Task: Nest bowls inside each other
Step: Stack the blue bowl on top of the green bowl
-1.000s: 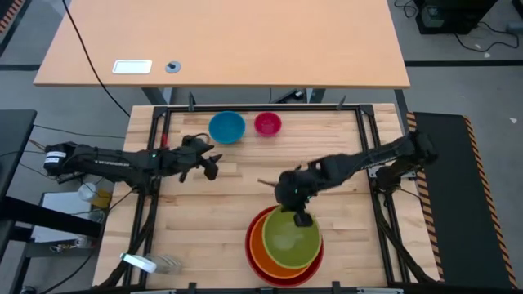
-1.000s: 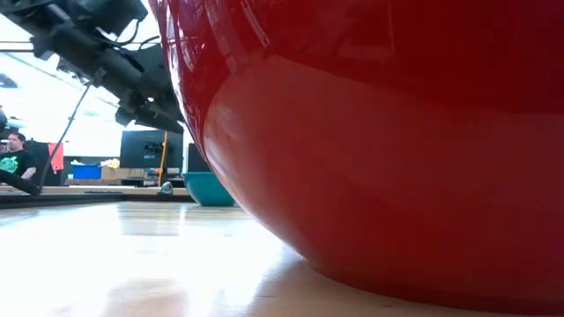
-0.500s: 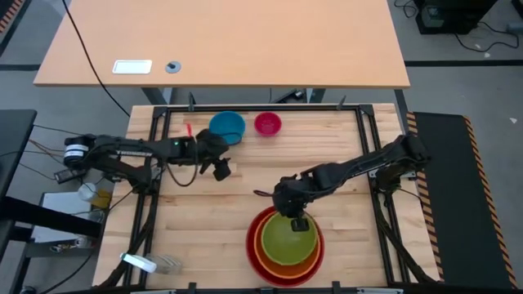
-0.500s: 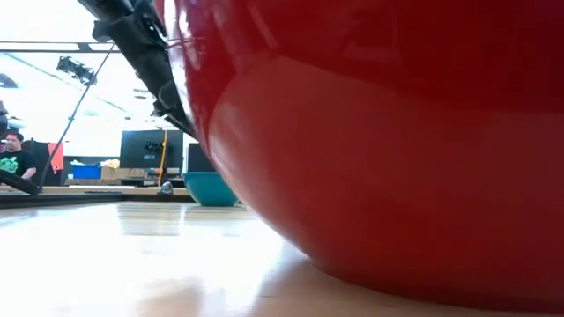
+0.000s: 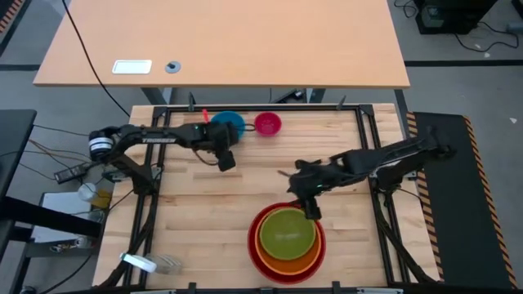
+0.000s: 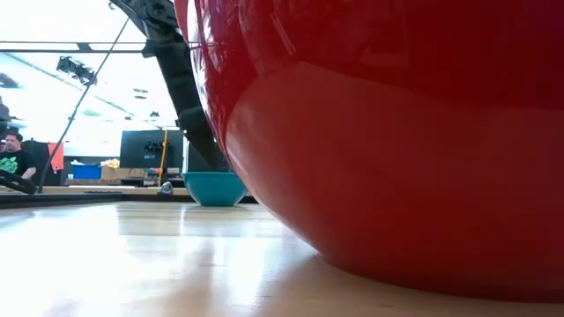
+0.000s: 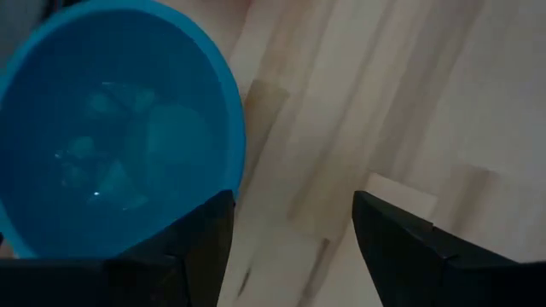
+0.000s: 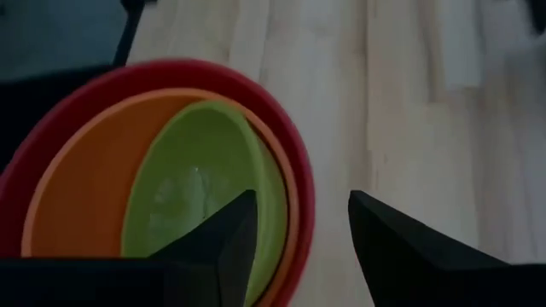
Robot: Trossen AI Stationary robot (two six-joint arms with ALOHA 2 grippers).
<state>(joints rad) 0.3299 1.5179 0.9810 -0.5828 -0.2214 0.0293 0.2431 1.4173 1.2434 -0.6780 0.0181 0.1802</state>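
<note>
The red bowl [image 5: 255,249] stands near the table's front edge, with the orange bowl [image 5: 282,261] inside it and the green bowl [image 5: 287,232] level inside that. My right gripper [image 5: 311,211] hovers open above the stack's far right rim [image 8: 299,188], touching nothing. At the far edge the blue bowl [image 5: 231,122] and the magenta bowl [image 5: 267,123] rest on their bases. My left gripper [image 5: 227,159] is open just in front of the blue bowl [image 7: 111,128], pointing down over bare wood.
Black frame rails [image 5: 359,122] border the wooden top. A clear plastic item [image 5: 143,263] lies off the near left corner. A second table [image 5: 229,41] stands beyond. In the low view the red bowl [image 6: 397,132] fills most of the picture, and a person [image 6: 13,158] sits far off.
My right gripper has opened and let go of the green bowl's far rim, then risen and drawn back toward the far right. The green bowl, tilted before, now lies level in the orange one. My left gripper has swung rightward toward the blue bowl and tipped downward.
</note>
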